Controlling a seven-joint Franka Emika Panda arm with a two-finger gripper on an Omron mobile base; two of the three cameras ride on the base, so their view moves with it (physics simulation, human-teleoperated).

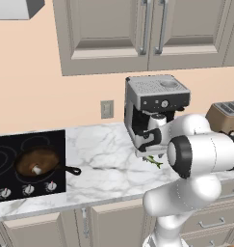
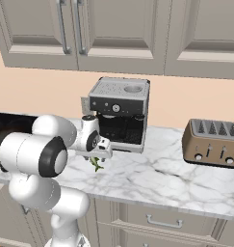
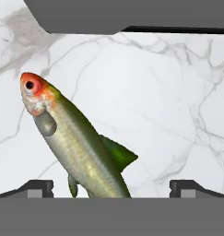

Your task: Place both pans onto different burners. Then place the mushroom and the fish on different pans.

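**Open gripper low over the fish on the marble counter**

The hand view looks straight down on the fish: a greenish-grey body, an orange-red head with a dark eye, a green fin on one side. It lies flat on the white marble counter, running diagonally, its tail end passing between the two dark fingertips at the bottom. The gripper has its jaws spread wide, one tip on each side of the fish, neither touching it.

The left base view shows what the hand camera cannot: the cooktop at the far left, with the brown pan on a burner and the mushroom sitting inside it. In that view only a sliver of the fish peeks out under the hand, in front of the coffee machine.

The right base view adds the toaster well off to the right, and the fish as a small green shape below the hand.
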